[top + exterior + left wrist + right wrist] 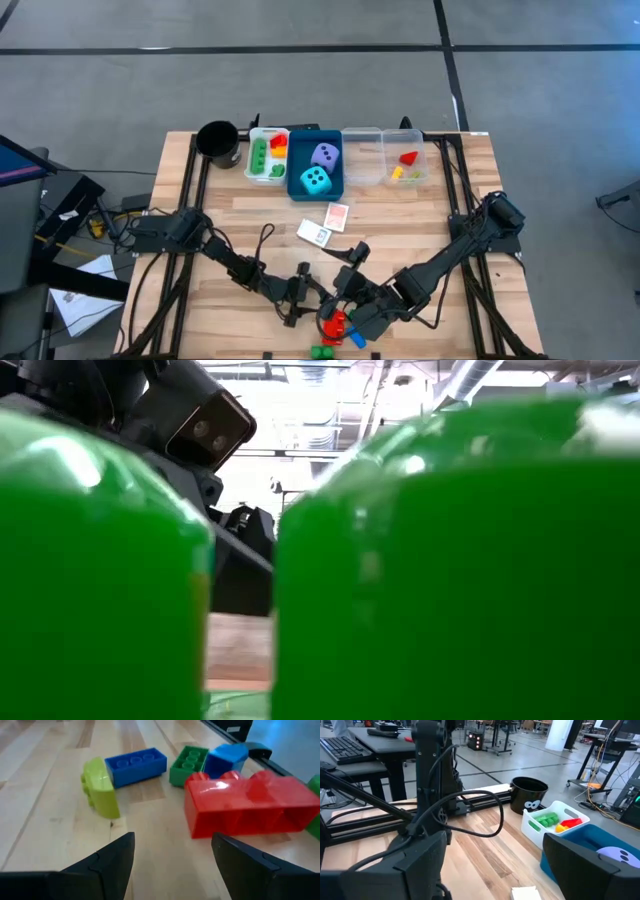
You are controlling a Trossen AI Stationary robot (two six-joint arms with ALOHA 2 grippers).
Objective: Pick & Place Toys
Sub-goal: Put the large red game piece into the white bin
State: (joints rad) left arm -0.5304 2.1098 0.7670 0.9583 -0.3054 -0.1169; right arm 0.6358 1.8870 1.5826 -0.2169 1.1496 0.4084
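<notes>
A glossy red brick [247,802] lies on the table's [45,795] near edge, just ahead of the left gripper [172,857], fingers apart. Blue brick [135,765], green brick [187,764] and yellow-green brick [100,787] crowd beside it. The right gripper [492,865] hovers close by, fingers apart.

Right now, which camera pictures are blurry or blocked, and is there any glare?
Low view: almost wholly blocked by blurred green bricks right at the lens, with bright ceiling light above. Left wrist view: glare on the red brick, soft focus at the near edge. High view: even light, bricks partly blocked by the arms.
</notes>
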